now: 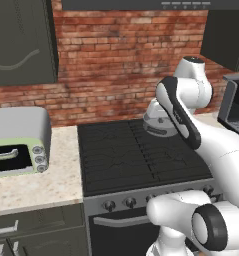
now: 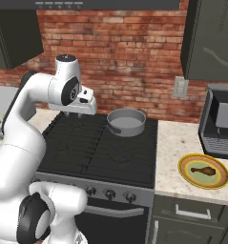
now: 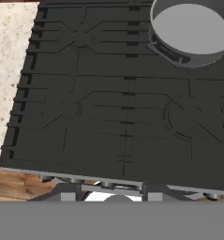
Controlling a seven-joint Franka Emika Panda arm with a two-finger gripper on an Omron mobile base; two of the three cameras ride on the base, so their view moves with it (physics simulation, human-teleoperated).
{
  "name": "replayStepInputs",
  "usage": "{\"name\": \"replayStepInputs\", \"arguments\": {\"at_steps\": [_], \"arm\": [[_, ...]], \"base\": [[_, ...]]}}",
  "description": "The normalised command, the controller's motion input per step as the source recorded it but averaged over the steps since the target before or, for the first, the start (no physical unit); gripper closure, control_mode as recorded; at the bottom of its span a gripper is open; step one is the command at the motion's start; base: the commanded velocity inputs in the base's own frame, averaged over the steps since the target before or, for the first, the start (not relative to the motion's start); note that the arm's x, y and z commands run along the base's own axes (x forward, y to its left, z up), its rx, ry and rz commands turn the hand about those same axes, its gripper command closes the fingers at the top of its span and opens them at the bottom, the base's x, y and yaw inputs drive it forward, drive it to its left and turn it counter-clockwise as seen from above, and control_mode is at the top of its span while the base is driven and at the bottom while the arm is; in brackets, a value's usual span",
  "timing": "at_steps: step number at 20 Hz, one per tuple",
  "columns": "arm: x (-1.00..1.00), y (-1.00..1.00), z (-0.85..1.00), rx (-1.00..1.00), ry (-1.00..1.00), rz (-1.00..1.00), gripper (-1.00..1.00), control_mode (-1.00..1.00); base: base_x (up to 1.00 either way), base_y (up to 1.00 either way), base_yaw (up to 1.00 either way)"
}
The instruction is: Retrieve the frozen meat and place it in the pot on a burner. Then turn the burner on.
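Your gripper (image 2: 73, 115) hangs over the upper left part of the stove top (image 2: 87, 143) in the right base view. In the hand view its two tips poke up at the bottom edge with a gap between them and nothing in the gap, so it is loose and holds nothing.

You have most of the job still to do. I think you are only at the start: the meat is not picked up yet.

The pot (image 2: 127, 123) sits on the back right burner (image 2: 139, 138), a little right of the gripper in that view. In the hand view the pot (image 3: 190, 30) is in the upper right, and its grey inside is bare.

The frozen meat (image 2: 201, 170) lies on the yellow-green plate (image 2: 182, 169), on the counter at the lower right of the right base view, well apart from the gripper.

You still need to grab the meat, drop it in the pot, then turn one of the front knobs (image 2: 109, 194).
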Motion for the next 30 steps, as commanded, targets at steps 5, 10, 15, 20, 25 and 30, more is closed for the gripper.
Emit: {"name": "replayStepInputs", "arguments": {"at_steps": [5,10,15,20,25,30], "arm": [[0.00,0.00,0.00,0.00,0.00,0.00,-1.00,-1.00],[-0.16,-0.01,-0.02,0.01,-0.03,-0.18,-1.00,-1.00],[-0.47,-0.32,0.00,0.09,-0.01,-0.47,-1.00,-1.00],[-0.21,-0.42,0.15,0.03,0.06,-0.39,-1.00,-1.00],[0.04,-0.71,0.02,-0.02,0.25,-0.40,-1.00,-1.00],[0.06,-0.61,0.00,-0.14,0.12,-0.31,-1.00,-1.00]], "base": [[0.00,0.00,0.00],[0.00,0.00,0.00],[0.00,0.00,0.00],[0.00,0.00,0.00],[0.00,0.00,0.00],[0.00,0.00,0.00]]}}
